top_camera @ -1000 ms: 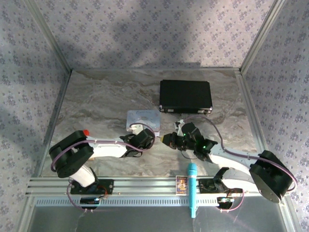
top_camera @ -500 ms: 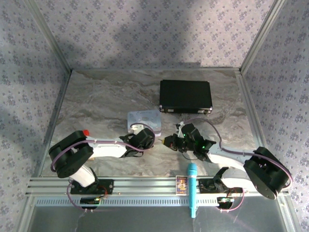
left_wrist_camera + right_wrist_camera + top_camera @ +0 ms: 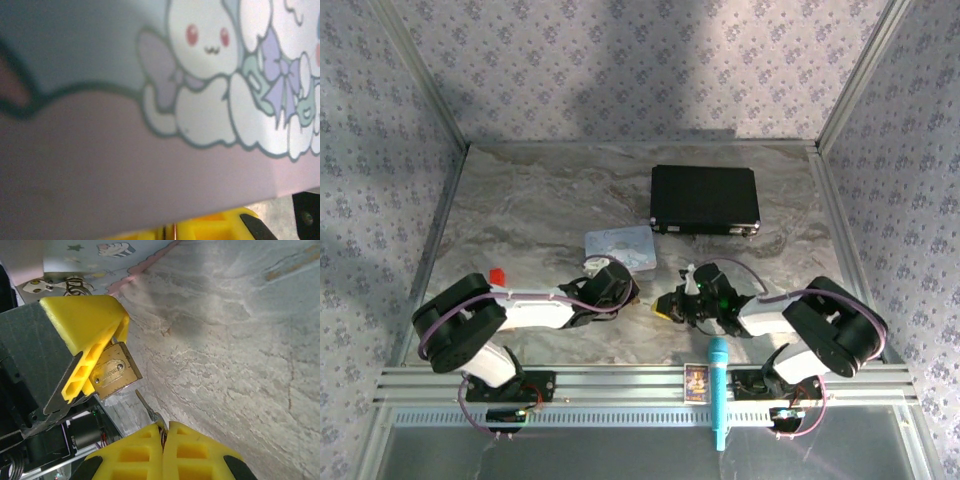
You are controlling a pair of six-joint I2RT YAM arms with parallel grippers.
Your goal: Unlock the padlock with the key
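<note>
In the right wrist view the small brass padlock (image 3: 114,372) hangs above the marble table, with my left gripper (image 3: 107,357) shut on it between yellow fingers (image 3: 82,322). My right gripper (image 3: 164,427) is shut on the key (image 3: 146,407). The thin blade sticks out toward the padlock's underside, a short gap away and not touching. From above, the left gripper (image 3: 626,294) and right gripper (image 3: 666,305) face each other tip to tip at mid-table. The left wrist view looks close at the pastel cartoon tin (image 3: 210,75), with the left gripper (image 3: 175,232) at the bottom edge.
The pastel tin (image 3: 620,245) lies just behind the two grippers. A black case (image 3: 705,200) sits further back. A small red object (image 3: 497,275) is by the left arm. A blue microphone (image 3: 718,390) and a small card (image 3: 696,382) rest on the near rail.
The left gripper has closed tighter on the padlock. The right arm has folded in, bringing its gripper and key lower and nearer, up to the padlock.
</note>
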